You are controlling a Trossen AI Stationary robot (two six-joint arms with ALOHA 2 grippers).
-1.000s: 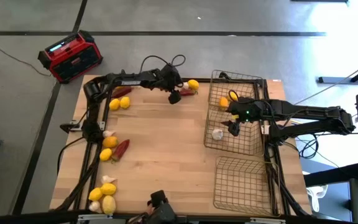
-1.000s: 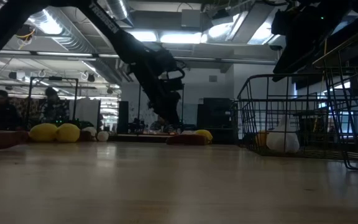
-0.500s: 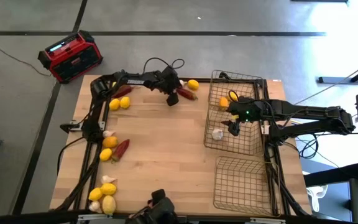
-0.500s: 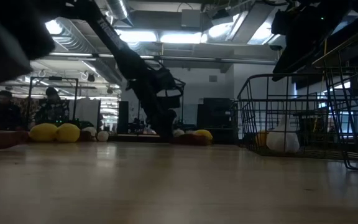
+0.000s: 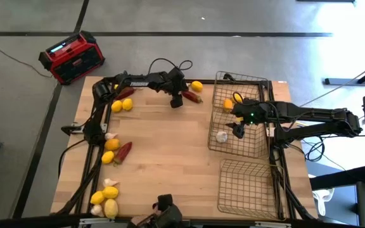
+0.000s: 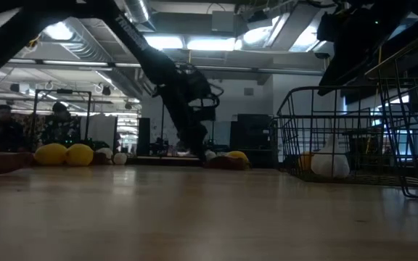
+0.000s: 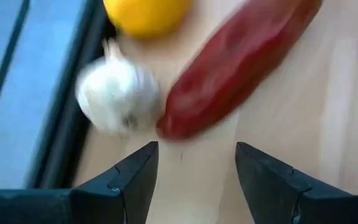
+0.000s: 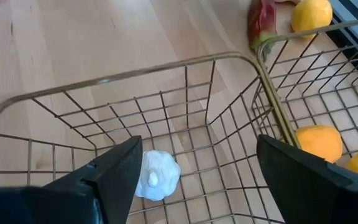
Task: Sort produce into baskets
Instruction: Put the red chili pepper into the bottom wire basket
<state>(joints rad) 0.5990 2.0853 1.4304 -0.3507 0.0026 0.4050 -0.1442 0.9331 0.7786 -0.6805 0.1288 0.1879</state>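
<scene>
Pale wood makes up the table [image 5: 170, 158], where two bronze wire baskets sit along the right edge: one basket [image 5: 224, 149] at the far right corner region and a second basket [image 5: 249, 190] toward the near right corner. The right gripper [image 5: 238, 130] hangs over the first basket with its jaws spread and nothing between them; in the right wrist view a white garlic bulb [image 8: 157, 175] lies on the mesh floor just ahead of the fingers, closer to one of them, and two lemons [image 8: 319, 143] rest in the neighbouring part of the wire.

The left gripper [image 5: 177, 101] is low over the far edge of the table, near its middle. Its jaws are apart and empty. In the left wrist view a dark red chili pepper [image 7: 235, 65] lies aslant just beyond the fingertips, its near end in line with the gap between them. A garlic bulb [image 7: 117, 93] touches that end, with a lemon [image 7: 146, 14] beyond it.

More lemons [image 5: 108, 196] and another chili [image 5: 123, 151] lie along the table's left edge.
</scene>
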